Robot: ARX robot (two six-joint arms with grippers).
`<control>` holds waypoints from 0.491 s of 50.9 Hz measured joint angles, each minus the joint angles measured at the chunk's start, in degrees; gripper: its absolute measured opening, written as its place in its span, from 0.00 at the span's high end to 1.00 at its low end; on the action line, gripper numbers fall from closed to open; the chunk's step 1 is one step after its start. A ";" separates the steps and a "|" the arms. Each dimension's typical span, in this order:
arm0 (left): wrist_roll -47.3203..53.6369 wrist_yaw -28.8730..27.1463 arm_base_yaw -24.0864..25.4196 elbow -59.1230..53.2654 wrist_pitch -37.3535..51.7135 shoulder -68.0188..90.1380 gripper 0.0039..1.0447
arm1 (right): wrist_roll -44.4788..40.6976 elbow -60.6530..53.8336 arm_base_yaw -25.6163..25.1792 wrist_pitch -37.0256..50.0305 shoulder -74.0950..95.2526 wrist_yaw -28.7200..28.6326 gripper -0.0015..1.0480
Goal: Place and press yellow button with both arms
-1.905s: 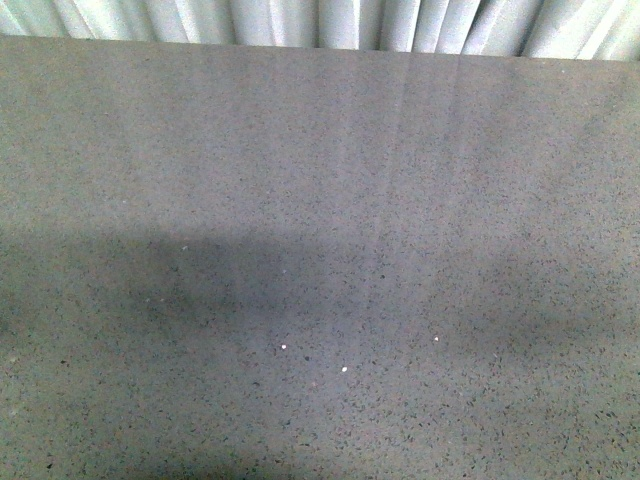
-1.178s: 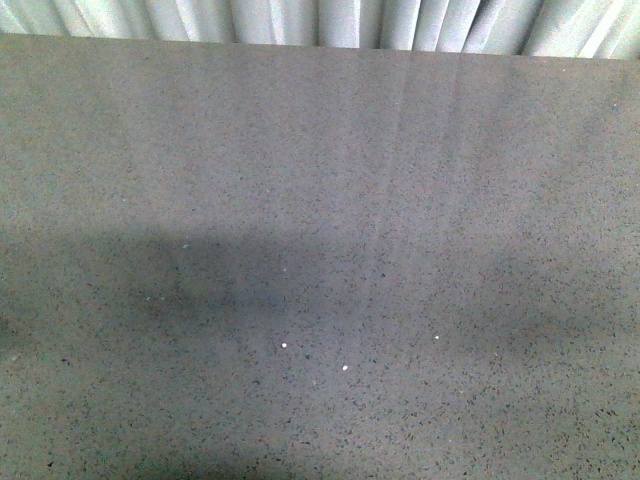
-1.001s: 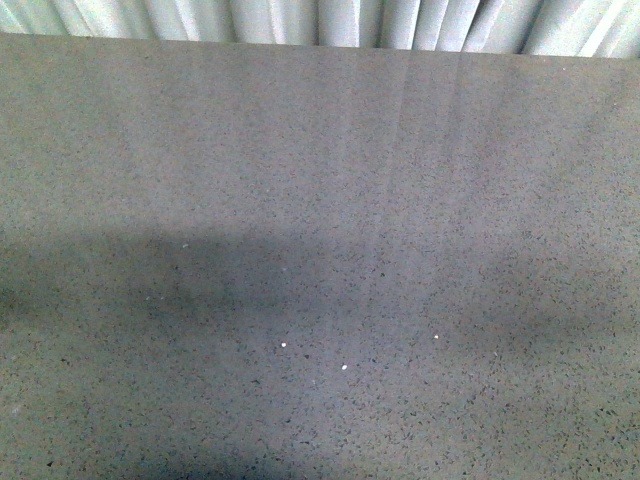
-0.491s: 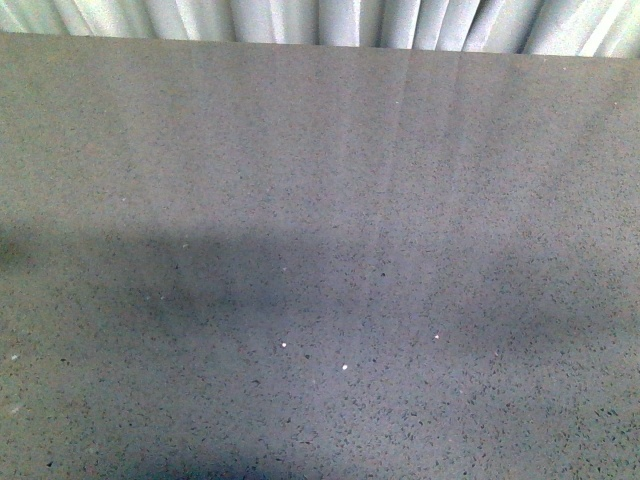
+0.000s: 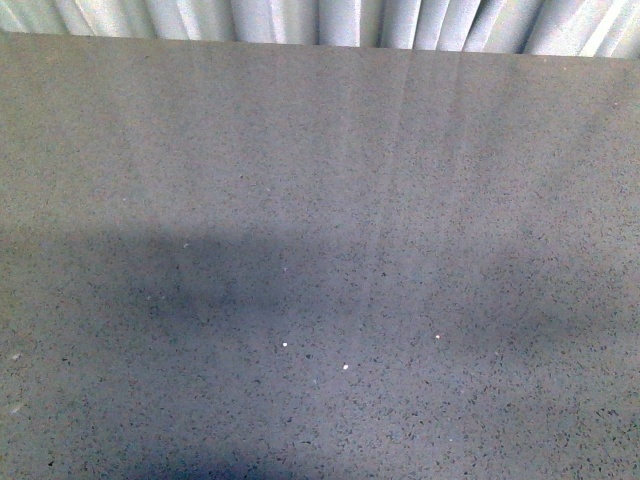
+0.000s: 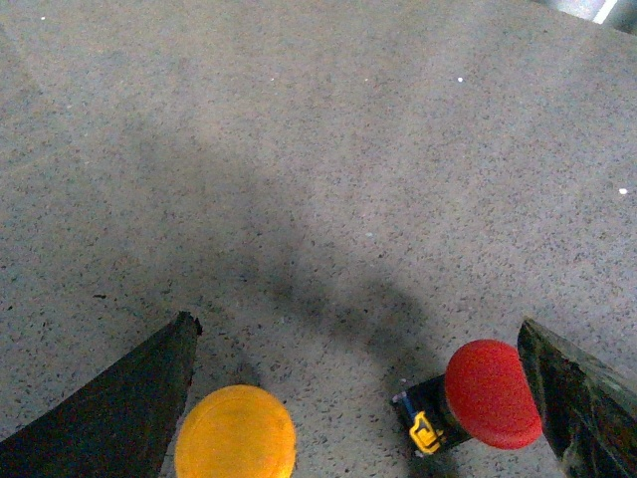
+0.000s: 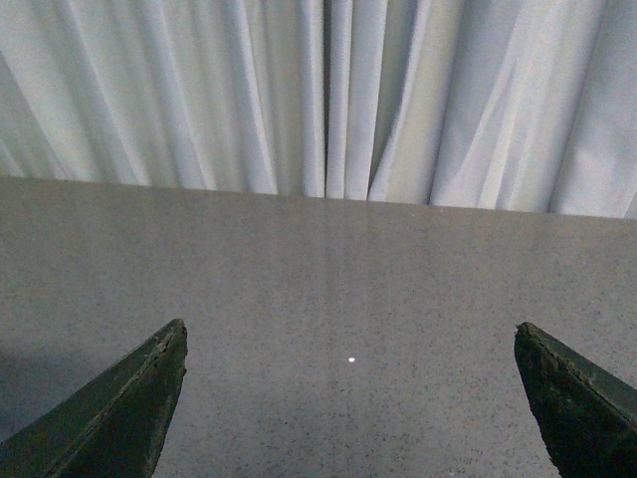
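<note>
item: yellow button (image 6: 235,433), cap up on the grey table (image 6: 328,149); shown only by the left wrist camera, absent from the front view. it stands just inside one finger of the left gripper (image 6: 355,327), fingers spread wide, holding nothing. red button (image 6: 491,393), apparently tipped over, just inside the other finger. right gripper (image 7: 350,331): fingers wide apart, empty. curtain (image 5: 330,20) at the table's 12 o'clock edge. handling: you should centre on the yellow cap, shift clear of the red one, then close below the cap.
</note>
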 joint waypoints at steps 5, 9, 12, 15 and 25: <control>0.83 0.61 2.16 -1.01 5.16 4.57 0.09 | 0.00 0.00 0.00 0.00 0.00 0.00 0.09; 1.16 1.09 3.67 -1.44 9.09 8.55 0.09 | 0.00 0.00 0.00 0.00 0.00 0.00 0.09; 1.27 1.27 4.07 -1.77 10.99 10.21 0.09 | -0.02 0.00 0.00 0.00 0.00 0.00 0.09; 1.38 1.31 4.15 -1.99 12.41 11.45 0.09 | 0.00 0.00 0.00 0.00 0.00 0.00 0.09; 1.68 1.53 4.96 -2.12 16.33 16.22 0.09 | 0.00 0.00 0.00 0.00 0.00 0.00 0.09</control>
